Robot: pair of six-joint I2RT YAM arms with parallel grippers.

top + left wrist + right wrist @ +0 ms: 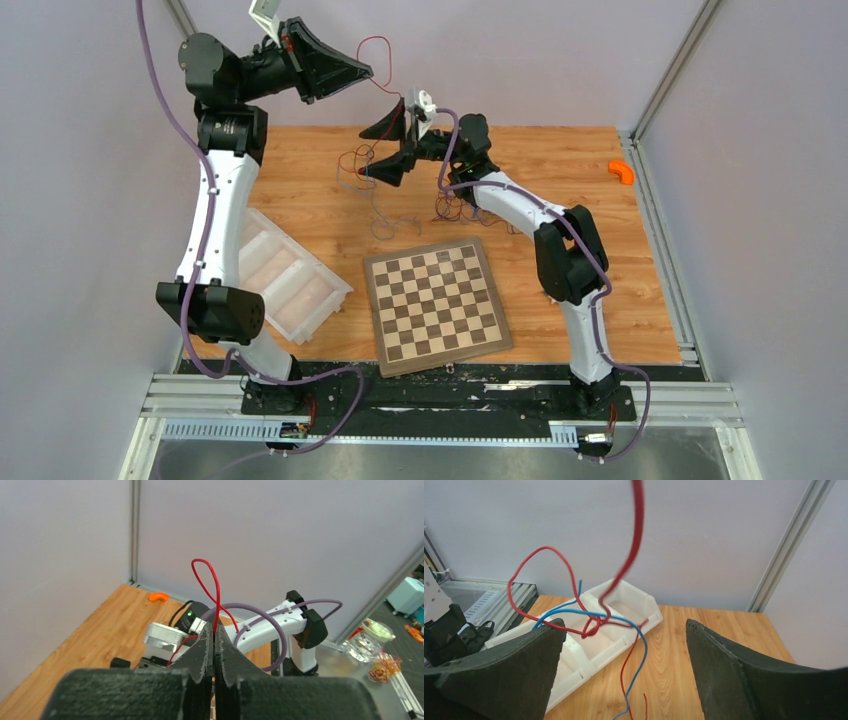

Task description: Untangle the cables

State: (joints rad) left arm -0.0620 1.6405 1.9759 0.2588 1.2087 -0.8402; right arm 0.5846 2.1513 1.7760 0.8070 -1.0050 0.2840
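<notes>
One red cable point(207, 580) in tight left tool point(215, 630); right tool point(624, 625) agape.

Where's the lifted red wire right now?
The red cable is pinched in the left gripper, raised just left of centre in the top view, trailing down to the open right gripper.
</notes>
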